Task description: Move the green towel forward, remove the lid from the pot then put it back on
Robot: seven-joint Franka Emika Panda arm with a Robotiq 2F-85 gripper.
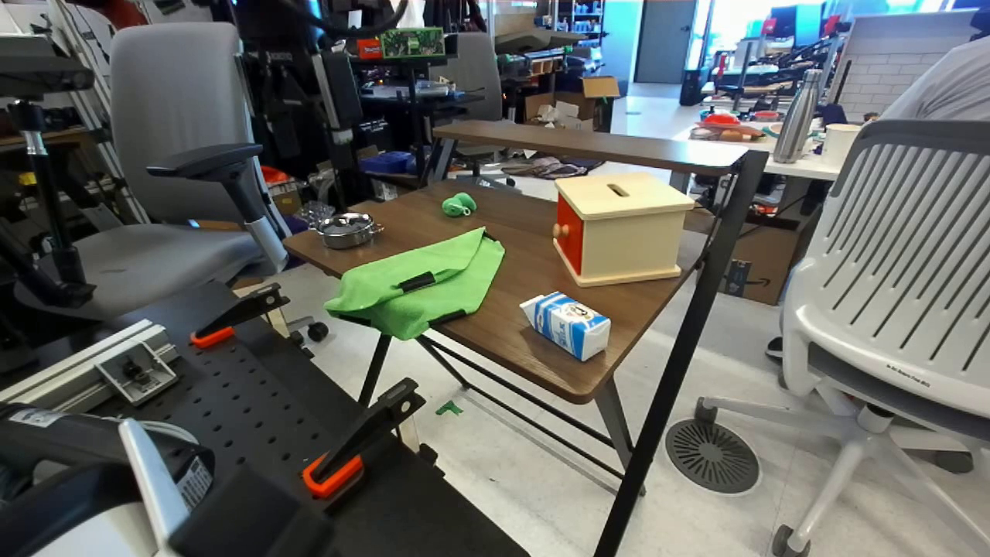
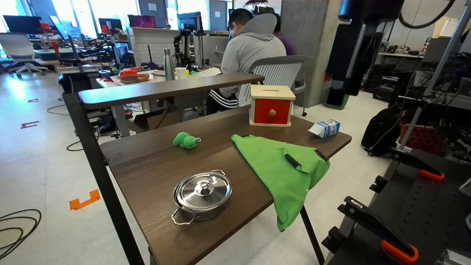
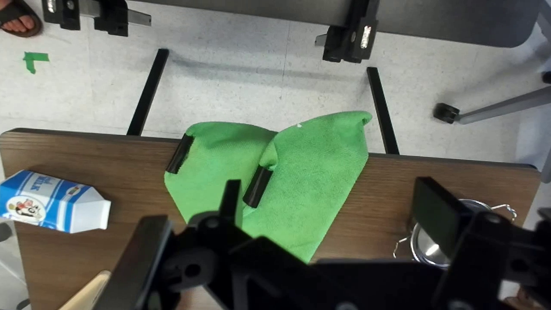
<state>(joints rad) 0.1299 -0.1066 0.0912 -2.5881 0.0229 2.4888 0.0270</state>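
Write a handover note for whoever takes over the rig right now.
Gripper: open, empty, over the wood-grain table.
Green towel: rumpled on the table, partly hanging over the edge facing the black perforated bench.
Two-handled metal pot: on the same table, its lid resting on top.
Done: no step can be confirmed from these pictures.
Left: likely move the towel forward, then take the lid off and put it back.

Daylight blazes in an exterior view: windows [image 2: 114, 7] blown white at upper left, floor [image 2: 15, 86] glaring below them, lid [image 2: 203, 190] glinting! Wrist view: flatter light, a faint shadow [image 3: 249, 74] near the top. Lower left in an exterior view, a dark shape [image 1: 251, 514], blurred.
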